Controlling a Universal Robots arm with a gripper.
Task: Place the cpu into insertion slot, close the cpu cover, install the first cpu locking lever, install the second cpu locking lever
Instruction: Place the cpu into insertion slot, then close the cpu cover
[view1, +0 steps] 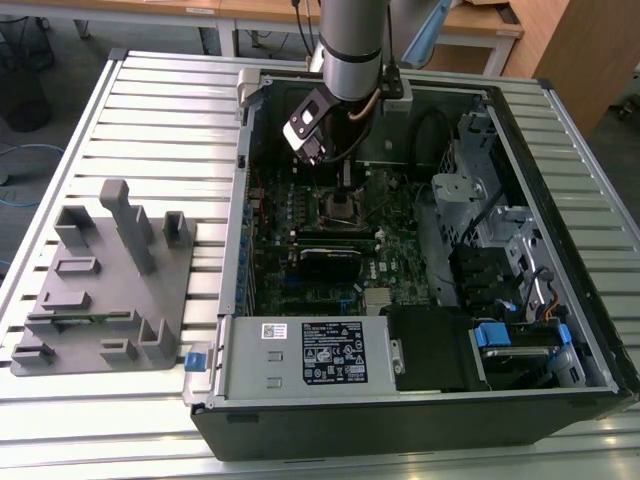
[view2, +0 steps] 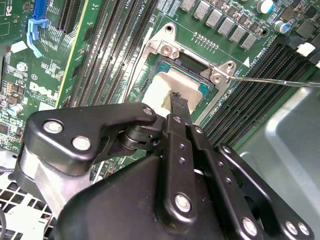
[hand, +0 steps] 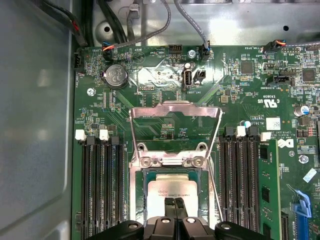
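The cpu (hand: 172, 187) lies flat in the insertion slot (hand: 136, 192), its silver-grey top facing up; the second wrist view has the cpu (view2: 167, 85) inside the slot's silver rim (view2: 165, 49) too. My gripper (hand: 174, 204) hangs just over the chip's near edge, fingers shut together with nothing between them; one fingertip (view2: 178, 100) points down at the chip. The cpu cover (hand: 175, 104) stands open, tilted up on its hinge behind the slot. A thin locking lever (view2: 275, 81) sticks out sideways, unlatched. In the exterior view my gripper (view1: 345, 185) reaches down to the slot (view1: 338, 207).
Black memory slots (hand: 102, 190) flank the socket on both sides. A graphics card (view1: 330, 262) and the white-labelled power supply (view1: 320, 355) sit nearer the case front. Drive cages (view1: 480, 220) fill the exterior view's right. A grey fixture (view1: 110, 280) stands outside the case.
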